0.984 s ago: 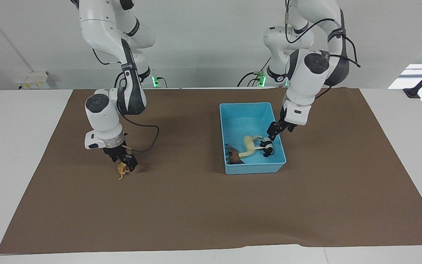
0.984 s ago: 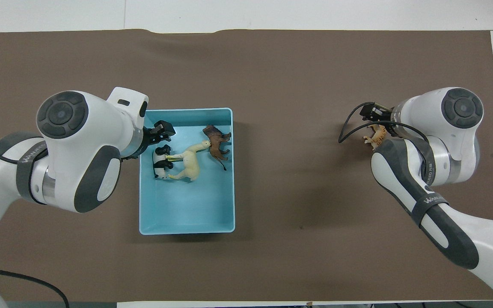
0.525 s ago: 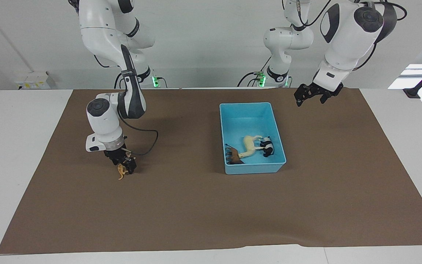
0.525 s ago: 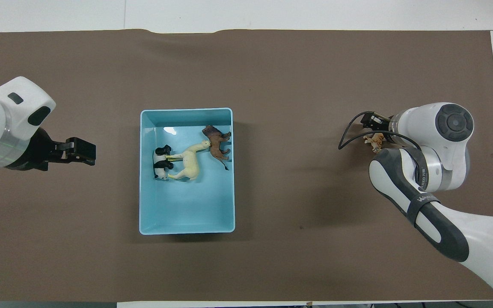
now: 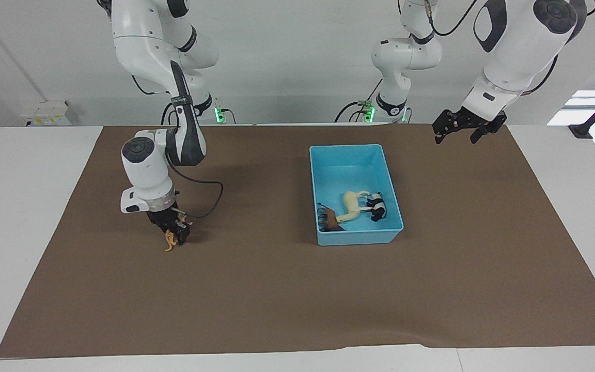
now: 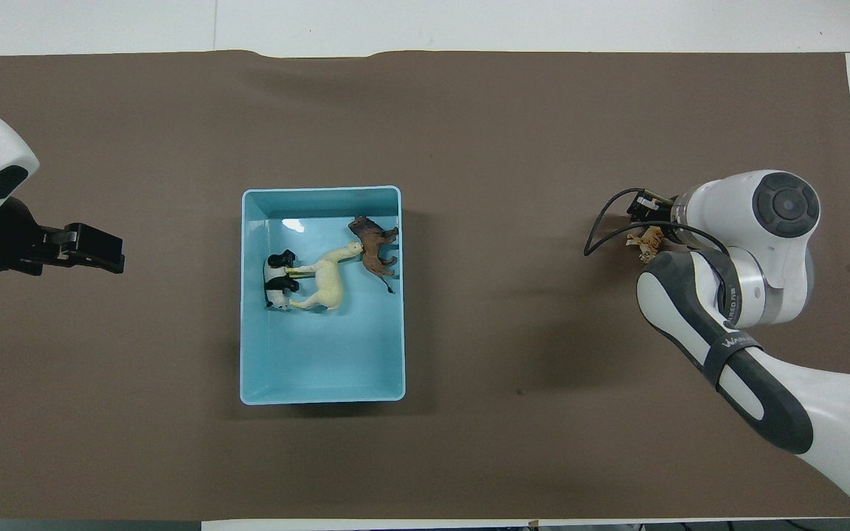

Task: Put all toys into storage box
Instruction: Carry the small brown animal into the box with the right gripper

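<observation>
**Q:** White walls and a white table appear in the facing view. What covers the table?

**A:** A matte brown mat (image 5: 297,289), flat, with a slightly wavy edge farthest from the robots. The storage box (image 5: 349,155) stands on it: light blue smooth plastic, rectangular, low walls, rounded corners.

**Q:** Contents of the box?

**A:** Three moulded plastic figurines at the end farther from the robots: cream-white horse (image 5: 351,204), black-and-white panda (image 5: 378,205) touching it, brown lion (image 5: 329,219) against the wall toward the right arm's end.

**Q:** Gripper status in this view?

**A:** Right gripper (image 5: 176,235) hangs low over the mat toward the right arm's end, jaws closing on the orange striped tiger (image 5: 170,241), which is still on the mat. Left gripper (image 5: 463,129) is raised over the mat's edge toward the left arm's end, jaws spread, holding nothing.

**Q:** Overhead view?

**A:** Same mat (image 6: 513,133); white table shows at its borders. The box (image 6: 322,383) has glossy inner walls; horse (image 6: 325,276), panda (image 6: 276,280) and lion (image 6: 373,247) lie in its farther half. The tiger (image 6: 647,242) shows beside the right gripper (image 6: 646,214), well apart from the box. The left gripper (image 6: 93,249) is over bare mat.
</observation>
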Motion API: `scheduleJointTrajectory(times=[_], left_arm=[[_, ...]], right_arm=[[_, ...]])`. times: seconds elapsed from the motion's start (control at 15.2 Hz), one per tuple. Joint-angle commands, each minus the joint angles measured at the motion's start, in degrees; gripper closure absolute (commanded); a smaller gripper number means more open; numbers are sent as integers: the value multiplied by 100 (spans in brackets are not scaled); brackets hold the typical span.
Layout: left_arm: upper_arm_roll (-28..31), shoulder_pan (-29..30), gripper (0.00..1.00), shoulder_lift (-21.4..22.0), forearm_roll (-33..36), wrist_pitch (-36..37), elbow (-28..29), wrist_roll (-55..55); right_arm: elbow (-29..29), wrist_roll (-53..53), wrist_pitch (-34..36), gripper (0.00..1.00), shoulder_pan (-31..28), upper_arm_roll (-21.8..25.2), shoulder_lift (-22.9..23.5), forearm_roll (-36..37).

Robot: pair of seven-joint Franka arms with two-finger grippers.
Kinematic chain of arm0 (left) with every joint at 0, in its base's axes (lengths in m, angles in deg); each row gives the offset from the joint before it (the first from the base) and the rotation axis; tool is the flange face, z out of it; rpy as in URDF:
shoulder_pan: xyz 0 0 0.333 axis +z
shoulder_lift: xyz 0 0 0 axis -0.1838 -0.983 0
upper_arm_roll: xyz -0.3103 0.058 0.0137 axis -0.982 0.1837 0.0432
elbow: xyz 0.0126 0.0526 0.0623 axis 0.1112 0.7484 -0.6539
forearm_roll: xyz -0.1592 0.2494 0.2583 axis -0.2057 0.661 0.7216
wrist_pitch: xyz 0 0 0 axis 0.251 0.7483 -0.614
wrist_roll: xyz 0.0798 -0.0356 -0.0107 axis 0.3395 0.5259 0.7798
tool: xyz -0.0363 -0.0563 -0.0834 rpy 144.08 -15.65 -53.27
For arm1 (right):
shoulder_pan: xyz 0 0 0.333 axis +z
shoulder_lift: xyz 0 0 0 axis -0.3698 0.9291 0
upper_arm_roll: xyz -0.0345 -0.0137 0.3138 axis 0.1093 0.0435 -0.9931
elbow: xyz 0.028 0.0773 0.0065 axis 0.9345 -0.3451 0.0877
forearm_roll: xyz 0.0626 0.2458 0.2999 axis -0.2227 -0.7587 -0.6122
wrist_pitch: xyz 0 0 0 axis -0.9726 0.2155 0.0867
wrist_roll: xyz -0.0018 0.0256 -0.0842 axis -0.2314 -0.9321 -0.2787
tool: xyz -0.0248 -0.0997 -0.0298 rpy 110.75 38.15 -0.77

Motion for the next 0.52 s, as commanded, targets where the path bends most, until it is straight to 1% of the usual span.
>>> scheduleJointTrajectory(times=[0.0,0.13,0.26,0.46], left_arm=[[-17,12,0,-228,18,227,-330,-108],[-26,4,0,-351,62,314,-505,-108],[-52,-31,0,-325,132,359,-506,-134],[-61,4,0,-246,133,350,-454,-135]], right_arm=[[1196,-61,1548,100,202,-156,-84,-77],[2234,140,2535,100,562,-157,-14,-260],[3053,448,3074,100,967,-157,249,-376],[3354,642,3224,100,1275,-148,381,-367]])
